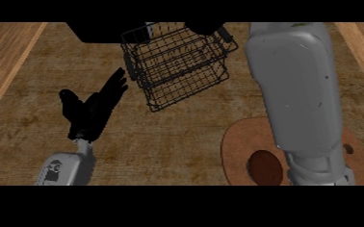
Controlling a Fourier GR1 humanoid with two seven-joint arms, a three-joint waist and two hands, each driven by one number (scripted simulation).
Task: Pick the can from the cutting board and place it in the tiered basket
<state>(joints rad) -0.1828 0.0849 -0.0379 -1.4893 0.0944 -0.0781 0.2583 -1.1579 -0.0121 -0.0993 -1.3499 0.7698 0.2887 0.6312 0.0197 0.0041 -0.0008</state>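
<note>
Brown counter (177, 139) is spreading under everything, with the wire tiered basket (181, 65) standing toward its far side. Nearer than the basket and to its right, a round cutting board (238, 144) is lying with a dark circular patch on it, and the can is not showing on it anywhere. The right arm (295, 91) is stretching from the board up past the basket's right edge, and the right hand (210, 27) is hanging over the basket's top; I cannot tell whether its fingers are closed or whether the can is inside them. The left hand (92, 108) is resting open left of the basket, fingers straight. By my judgement the placing step is under way: the next move calls for lowering into the basket and letting go.
</note>
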